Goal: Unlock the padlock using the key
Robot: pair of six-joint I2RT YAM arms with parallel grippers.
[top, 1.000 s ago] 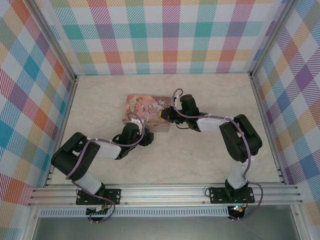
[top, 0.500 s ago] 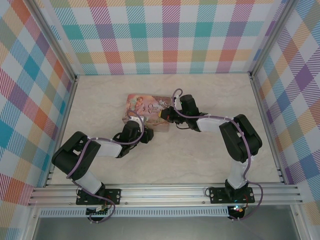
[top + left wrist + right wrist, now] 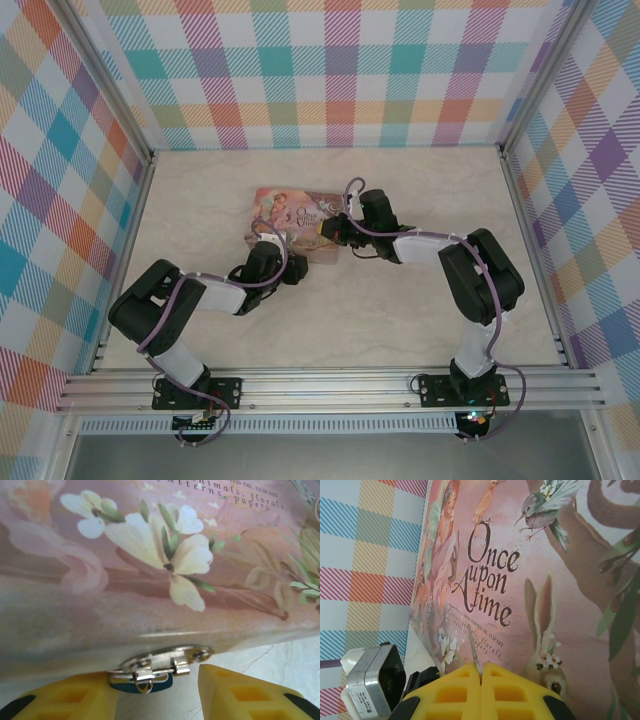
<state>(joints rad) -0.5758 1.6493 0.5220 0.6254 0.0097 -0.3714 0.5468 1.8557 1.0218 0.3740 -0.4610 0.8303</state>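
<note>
Plaid walls (image 3: 340,70) ring marble table (image 3: 400,310); right pincer (image 3: 481,669) grips key (image 3: 474,650), left pincer (image 3: 157,686) gapes around padlock (image 3: 142,685).

In the left wrist view, the tiny teal-blue padlock (image 3: 150,685) shows just a sliver of its body beneath the silver metal hasp (image 3: 160,661) of the pink illustrated tin (image 3: 150,600). Its shackle cannot be made out, and the close-up is soft. The left tool's (image 3: 157,690) yellow fingers (image 3: 240,695) run off the bottom edge. In the right wrist view, the thin grey metal key (image 3: 474,650) has its lower end buried between the right tool's (image 3: 481,669) pressed-together fingers. From above, padlock and key are too small to tell.
</note>
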